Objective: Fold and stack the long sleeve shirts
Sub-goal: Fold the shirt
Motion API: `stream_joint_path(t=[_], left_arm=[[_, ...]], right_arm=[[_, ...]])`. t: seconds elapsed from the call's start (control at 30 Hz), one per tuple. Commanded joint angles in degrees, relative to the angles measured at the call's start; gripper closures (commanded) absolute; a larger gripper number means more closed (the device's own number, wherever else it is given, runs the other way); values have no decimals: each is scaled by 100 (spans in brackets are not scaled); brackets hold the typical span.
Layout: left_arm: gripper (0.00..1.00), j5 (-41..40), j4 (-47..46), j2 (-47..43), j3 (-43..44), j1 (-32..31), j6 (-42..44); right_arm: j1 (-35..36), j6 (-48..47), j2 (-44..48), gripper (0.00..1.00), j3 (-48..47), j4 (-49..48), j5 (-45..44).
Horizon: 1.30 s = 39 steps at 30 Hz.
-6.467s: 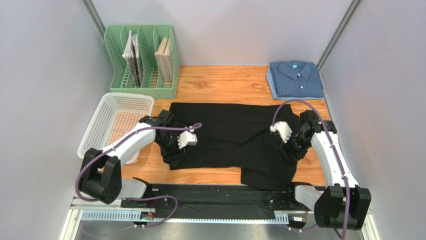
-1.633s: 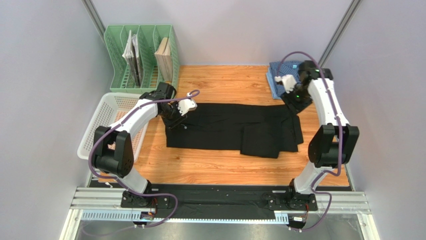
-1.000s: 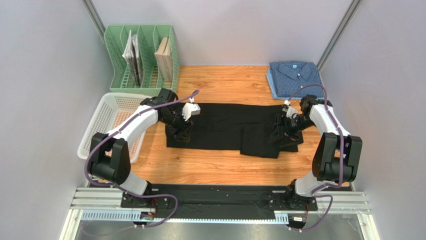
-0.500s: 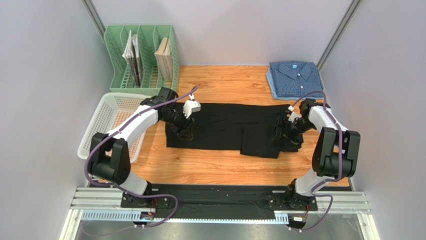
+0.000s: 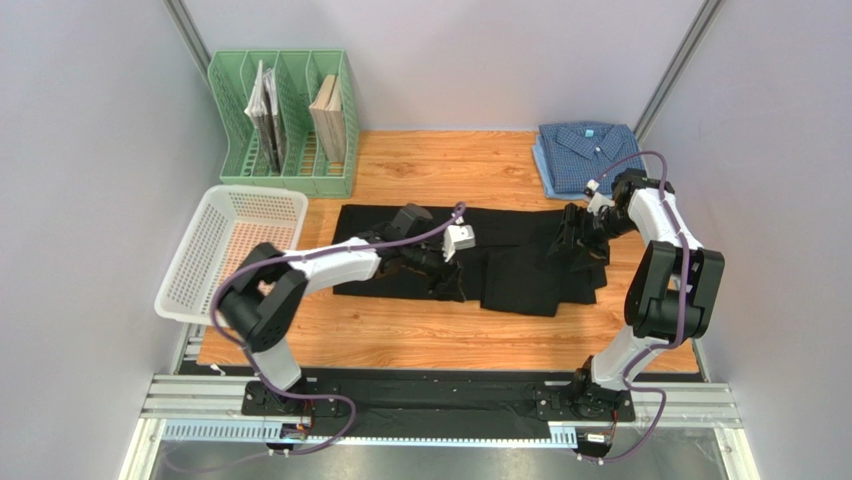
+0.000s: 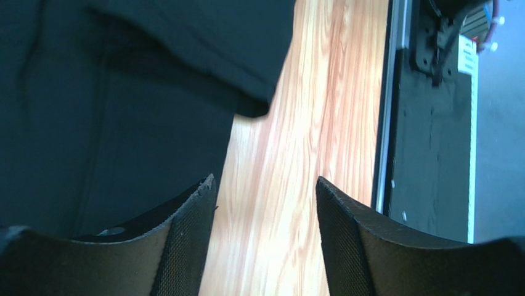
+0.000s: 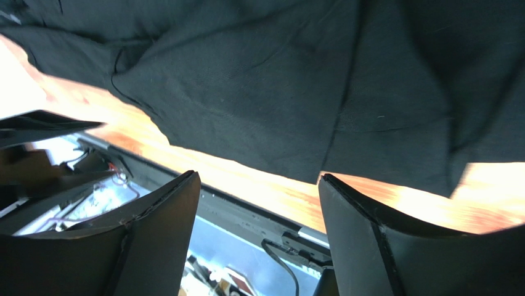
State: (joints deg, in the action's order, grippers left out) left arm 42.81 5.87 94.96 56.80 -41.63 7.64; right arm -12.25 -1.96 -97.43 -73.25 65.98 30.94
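From above, the plain black button-up shirt (image 5: 400, 225) lies as a long band across the wooden bench (image 5: 430, 340). Its long axis runs left to right, and its right end is doubled into a thicker block. The folded blue checked shirt (image 5: 590, 158) sits in the far right corner. The left arm's fingers (image 5: 440, 275) are at the band's middle, by its near edge. The right arm's fingers (image 5: 568, 238) are over its right end.

In the left wrist view, the fingers stand wide and empty with bare wood in the gap. The cloth edge lies just beside one finger, to that side.

In the right wrist view, the fingers are also wide and empty, and black cloth lies straight ahead of the tips.

The next fold probably crosses the long axis. For that, the right arm is nearer the doubled end and the left arm nearer the near hem.
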Motion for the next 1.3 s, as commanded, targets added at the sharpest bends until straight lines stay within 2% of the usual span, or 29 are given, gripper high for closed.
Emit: stream_joint_path(t=[0.0, 0.17, 0.4, 0.63, 0.73, 0.83, 0.87, 0.93, 0.97, 1.27], left_arm=[[35, 8, -1368, 892, 515, -240, -728], [37, -35, -1369, 1481, 868, -530, -729], [38, 87, -1606, 1754, 816, -750, -738], [40, 114, -1747, 1851, 763, -926, -738], [46, 35, -1703, 2009, 877, -935, -922], [70, 140, -1450, 2018, 965, -935, -940], [84, 219, -1352, 1922, 1000, -944, -940], [97, 412, -1116, 1764, 1009, -952, -957], [100, 500, -1071, 1580, 1000, -953, -975], [100, 1414, -824, 1016, 1202, -1058, -1808]], right_arm=[[-111, -77, -346, 27, -408, 109, -342], [-155, -68, -883, 33, -725, 144, -360], [-172, -33, -1182, 42, -638, 3, -308], [-260, 11, -1296, 44, -638, -58, -369], [-322, 55, -1349, 47, -629, -67, -422], [-357, 143, -1428, 51, -576, -129, -545], [-357, 152, -1437, 52, -559, -137, -580], [-357, 152, -1472, 53, -576, -164, -633], [-357, 160, -1490, 54, -585, -173, -642], [-366, 152, -1560, 56, -620, -199, -703]])
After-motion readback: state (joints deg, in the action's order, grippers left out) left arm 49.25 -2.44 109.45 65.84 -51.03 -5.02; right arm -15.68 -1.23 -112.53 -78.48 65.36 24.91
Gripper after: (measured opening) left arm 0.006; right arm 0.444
